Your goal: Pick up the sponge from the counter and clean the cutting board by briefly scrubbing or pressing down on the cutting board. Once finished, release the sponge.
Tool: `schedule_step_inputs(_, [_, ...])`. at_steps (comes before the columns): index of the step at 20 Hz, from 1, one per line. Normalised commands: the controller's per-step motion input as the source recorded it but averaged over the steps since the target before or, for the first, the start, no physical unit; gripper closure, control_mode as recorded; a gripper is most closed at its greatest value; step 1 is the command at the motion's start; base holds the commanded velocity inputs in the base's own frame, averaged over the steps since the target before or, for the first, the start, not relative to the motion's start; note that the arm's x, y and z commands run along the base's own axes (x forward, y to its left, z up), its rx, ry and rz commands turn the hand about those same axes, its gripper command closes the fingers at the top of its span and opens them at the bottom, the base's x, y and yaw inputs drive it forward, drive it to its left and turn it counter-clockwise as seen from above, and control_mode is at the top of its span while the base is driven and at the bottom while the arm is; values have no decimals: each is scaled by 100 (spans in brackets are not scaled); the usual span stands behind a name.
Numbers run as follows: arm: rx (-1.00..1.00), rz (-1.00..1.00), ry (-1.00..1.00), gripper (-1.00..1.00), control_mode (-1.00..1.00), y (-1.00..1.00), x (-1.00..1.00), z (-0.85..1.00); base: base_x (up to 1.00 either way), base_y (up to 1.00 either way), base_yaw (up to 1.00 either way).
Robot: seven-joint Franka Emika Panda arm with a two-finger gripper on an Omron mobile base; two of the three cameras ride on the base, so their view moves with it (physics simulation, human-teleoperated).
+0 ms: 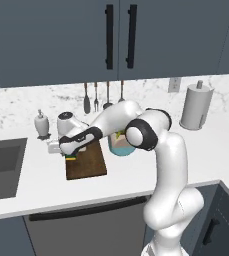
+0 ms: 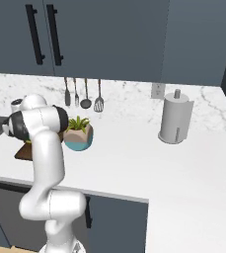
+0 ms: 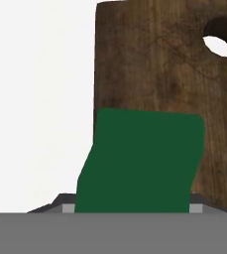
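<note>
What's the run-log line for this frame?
gripper: shut on sponge | sponge: over cutting board edge | phase: scrub

sponge (image 3: 140, 163): dark green top, yellow sliver below | cutting board (image 3: 169, 74): dark brown, wood-grained | bench (image 1: 136, 172): plain white | backsplash (image 1: 16, 107): white with grey marbling | cabinets (image 1: 51, 40): slate blue, black handles | sink (image 1: 3, 165): dark grey | planter (image 2: 78, 140): teal and tan, green leaves | paper towel holder (image 2: 175, 121): pale grey
</note>
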Motion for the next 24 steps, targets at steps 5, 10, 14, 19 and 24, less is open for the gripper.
schedule_step_inputs(5, [-3, 0, 0, 100, -100, 0, 26, 0, 0, 0, 0])
schedule_step_inputs(10, [0, 0, 0, 100, -100, -2, 17, 0, 0, 0, 0])
schedule_step_inputs(14, [-2, 0, 0, 100, -100, -8, 23, -1, 0, 0, 0])
schedule_step_inputs(19, [0, 0, 0, 100, -100, -11, 18, -3, 0, 0, 0])
schedule_step_inputs(24, [0, 0, -1, 100, -100, -11, 10, -4, 0, 0, 0])
